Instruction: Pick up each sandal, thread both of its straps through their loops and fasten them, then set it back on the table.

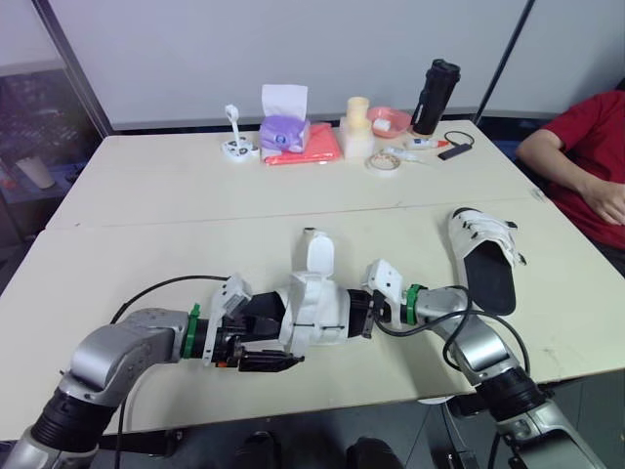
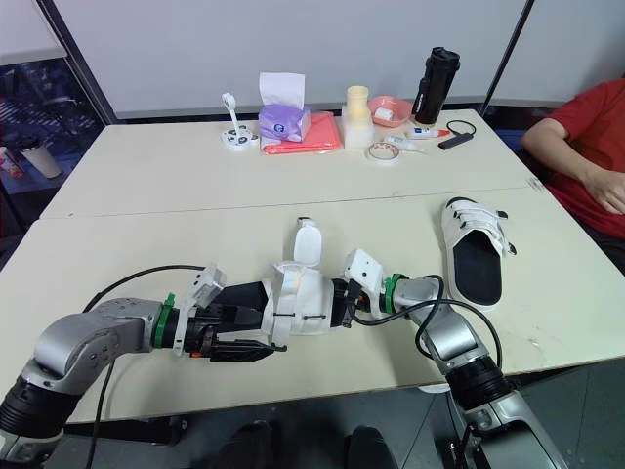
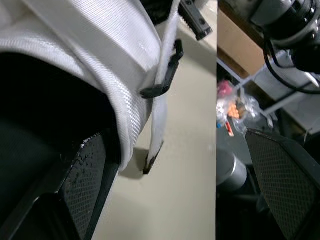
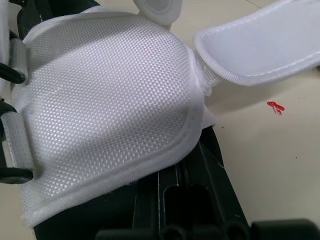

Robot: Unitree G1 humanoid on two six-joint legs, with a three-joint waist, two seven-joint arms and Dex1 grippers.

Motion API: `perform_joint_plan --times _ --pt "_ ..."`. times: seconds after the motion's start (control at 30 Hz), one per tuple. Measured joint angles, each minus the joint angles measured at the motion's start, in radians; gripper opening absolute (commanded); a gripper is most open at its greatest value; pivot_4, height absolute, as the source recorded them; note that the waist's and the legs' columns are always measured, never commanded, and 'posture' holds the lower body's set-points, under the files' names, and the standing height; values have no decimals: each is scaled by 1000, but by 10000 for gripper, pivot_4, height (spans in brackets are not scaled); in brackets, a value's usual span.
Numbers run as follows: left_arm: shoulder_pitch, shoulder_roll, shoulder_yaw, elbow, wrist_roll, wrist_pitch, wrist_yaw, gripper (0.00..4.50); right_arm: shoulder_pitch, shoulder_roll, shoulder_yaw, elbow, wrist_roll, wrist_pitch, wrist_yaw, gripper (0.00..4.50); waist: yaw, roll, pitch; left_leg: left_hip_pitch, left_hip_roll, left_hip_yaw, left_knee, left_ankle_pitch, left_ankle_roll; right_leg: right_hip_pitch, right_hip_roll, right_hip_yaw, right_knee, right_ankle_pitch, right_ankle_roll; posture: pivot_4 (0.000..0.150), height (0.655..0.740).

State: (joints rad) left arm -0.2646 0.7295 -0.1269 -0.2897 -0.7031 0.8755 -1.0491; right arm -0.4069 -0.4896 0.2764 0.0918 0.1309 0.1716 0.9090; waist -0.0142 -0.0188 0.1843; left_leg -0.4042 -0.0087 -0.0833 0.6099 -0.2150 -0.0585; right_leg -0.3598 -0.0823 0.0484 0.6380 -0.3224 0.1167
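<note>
The white sandal (image 1: 314,308) sits at the near middle of the table (image 1: 195,215), between both grippers. The left gripper (image 1: 278,335) is spread wide, and one finger (image 3: 85,185) touches the sandal. The right gripper (image 1: 363,315) is shut. One strap (image 1: 318,256) sticks up loose. With such a weak hold the sandal might tip or slide, and the strap could miss its black loop (image 3: 162,80). No words can be read anywhere.
</note>
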Motion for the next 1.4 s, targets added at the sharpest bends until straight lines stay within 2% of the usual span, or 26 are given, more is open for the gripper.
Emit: perform_joint_plan --times 0.2,0.4,0.6,0.77,1.4 --pt "-14 9 -9 13 -7 1 -61 44621 8 0 -2 -3 0 -3 -1 0 -1 0 0 -1 0 0 0 0 0 0 0 0 -2 0 0 1500 7400" --pt "6 82 28 13 -35 22 -106 44621 15 0 -4 -10 0 -3 -4 0 -1 0 0 -1 1 0 -1 0 0 -1 0 0 -2 0 0 1500 7400" --pt "14 93 107 -15 -129 68 -111 44621 12 0 -7 -10 0 -3 -6 0 0 0 0 -2 1 0 -1 0 0 -1 -1 0 -3 0 0 1500 7400" --pt "13 92 104 -73 -164 98 -103 44621 8 0 -3 -9 0 -3 -6 0 -1 0 0 -2 1 0 -2 0 0 -1 0 0 -3 0 0 1500 7400" --pt "-101 35 -34 -3 -63 74 -89 44621 12 0 -5 -8 0 -3 -15 0 0 0 0 -2 0 0 -1 0 0 0 3 -1 -3 1 0 1500 7400"
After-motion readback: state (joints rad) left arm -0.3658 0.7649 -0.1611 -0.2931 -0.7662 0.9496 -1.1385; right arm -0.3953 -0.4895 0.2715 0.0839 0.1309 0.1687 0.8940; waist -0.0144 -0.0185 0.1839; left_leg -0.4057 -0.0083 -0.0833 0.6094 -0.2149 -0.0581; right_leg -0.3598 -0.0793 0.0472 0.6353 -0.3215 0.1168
